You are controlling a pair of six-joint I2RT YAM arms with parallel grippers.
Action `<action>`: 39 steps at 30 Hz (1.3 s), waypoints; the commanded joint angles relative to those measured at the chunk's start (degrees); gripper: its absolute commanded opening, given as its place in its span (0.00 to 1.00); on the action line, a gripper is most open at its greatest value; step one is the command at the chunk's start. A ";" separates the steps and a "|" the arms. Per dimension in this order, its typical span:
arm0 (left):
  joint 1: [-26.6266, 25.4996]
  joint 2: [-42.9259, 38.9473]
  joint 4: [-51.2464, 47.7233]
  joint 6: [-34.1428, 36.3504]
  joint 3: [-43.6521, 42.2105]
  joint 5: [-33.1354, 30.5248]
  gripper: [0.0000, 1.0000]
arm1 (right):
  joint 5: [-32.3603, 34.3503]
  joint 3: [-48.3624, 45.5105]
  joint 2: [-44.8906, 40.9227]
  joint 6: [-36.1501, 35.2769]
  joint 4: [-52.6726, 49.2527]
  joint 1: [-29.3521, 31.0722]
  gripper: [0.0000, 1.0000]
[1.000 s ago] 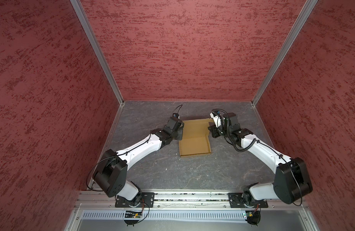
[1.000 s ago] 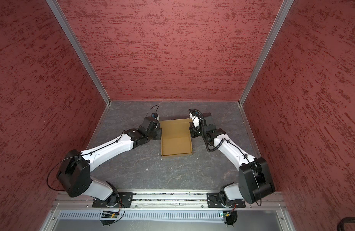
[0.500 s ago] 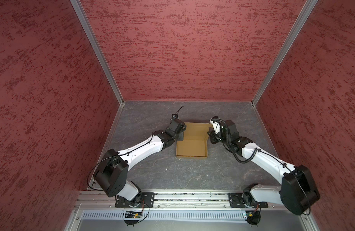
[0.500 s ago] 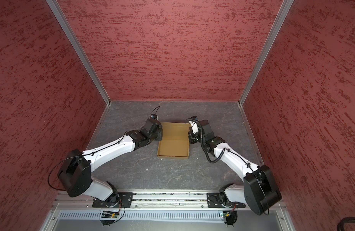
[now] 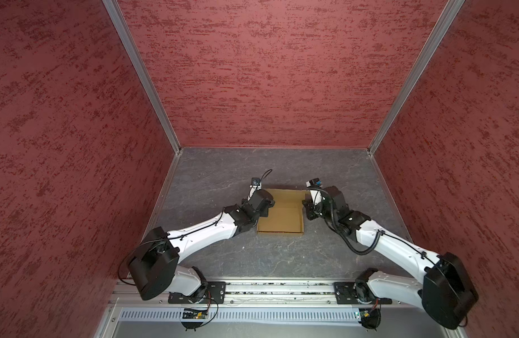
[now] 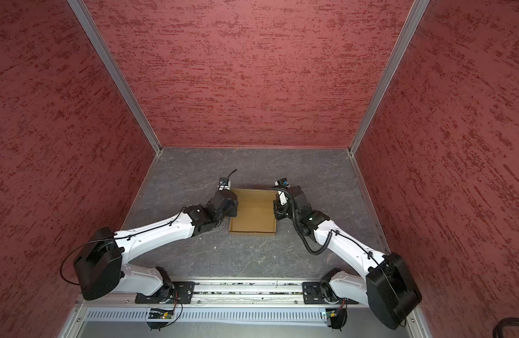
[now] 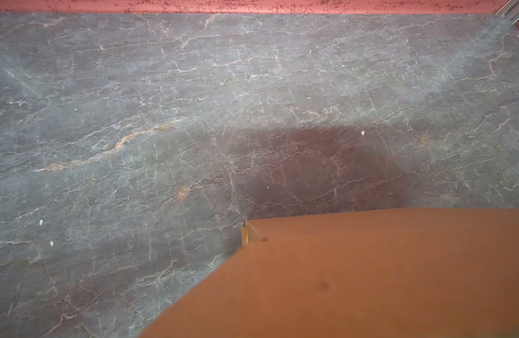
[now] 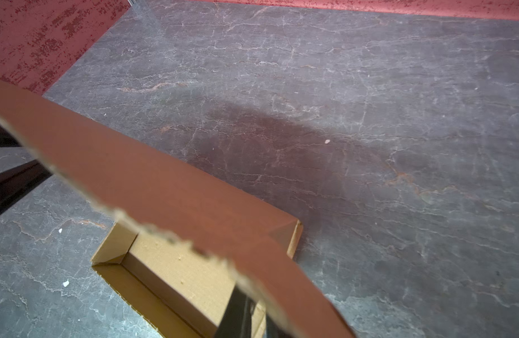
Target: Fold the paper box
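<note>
— Cardboard shows in both wrist views. Where does the paper box [image 5: 281, 216] actually sit?

— On the grey surface [image 5: 252, 257], directly between the two sets of fingers, with one arm at each side wall. I judge that flanking to be deliberate: braced from both sides, the tray cannot skate while a panel is turned.

— Left fingers?

— From above they are hidden beneath the left wrist [image 5: 260, 202], and in their own camera a brown panel [image 7: 369, 278] covers them. They are together. Whether cardboard is nipped between them, I cannot tell.

— And the other side?

— Of the right fingers [image 8: 237, 310], one dark one shows just under the ragged edge of a raised flap [image 8: 164, 187], with the tray floor [image 8: 176, 269] below it. Whether it is touching or clamping, I cannot tell.

— Why hold the flap up there?

— Probably to swing it over the open tray, toward the arm bases. The tray walls already stand, so closing looks like the step in hand.

— Risk?

— Thin corrugated board could buckle off its crease if only one side is pushed.
</note>
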 commanded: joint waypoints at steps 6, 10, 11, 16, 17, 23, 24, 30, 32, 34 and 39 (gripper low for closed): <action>-2.44 -3.33 3.67 -1.34 -5.23 0.77 0.00 | 3.58 -2.45 -0.86 4.27 4.23 5.25 0.13; -3.15 -3.91 5.22 -1.34 -6.90 -0.34 0.00 | 5.41 -3.37 -1.03 4.90 4.59 6.67 0.13; -3.44 -4.08 5.52 -1.33 -7.24 -0.84 0.00 | 5.96 -3.53 -1.16 4.99 4.68 6.95 0.13; -4.57 -5.04 7.27 -1.69 -9.42 -3.04 0.00 | 7.43 -5.01 -2.09 5.17 5.44 7.85 0.13; -4.75 -5.14 7.54 -1.84 -9.88 -3.39 0.00 | 7.49 -5.24 -2.17 5.26 5.70 7.93 0.13; -7.17 -6.07 7.95 -3.74 -11.97 -7.55 0.00 | 8.35 -7.22 -2.90 5.86 7.34 8.97 0.13; -7.72 -6.27 8.30 -4.16 -12.49 -8.26 0.00 | 8.53 -7.73 -3.18 5.98 7.72 9.13 0.13; -10.58 -6.08 9.54 -6.99 -14.30 -11.93 0.00 | 8.89 -10.63 -4.46 6.59 9.85 9.95 0.13; -11.59 -5.60 9.26 -8.04 -14.35 -13.28 0.00 | 9.11 -11.32 -4.85 6.66 10.29 10.36 0.13; -12.47 -4.99 9.11 -9.22 -14.63 -14.26 0.00 | 9.46 -12.17 -5.37 6.66 10.78 10.66 0.13; -14.15 -3.10 9.14 -10.89 -14.42 -16.30 0.00 | 10.12 -13.87 -6.90 6.86 11.50 11.11 0.13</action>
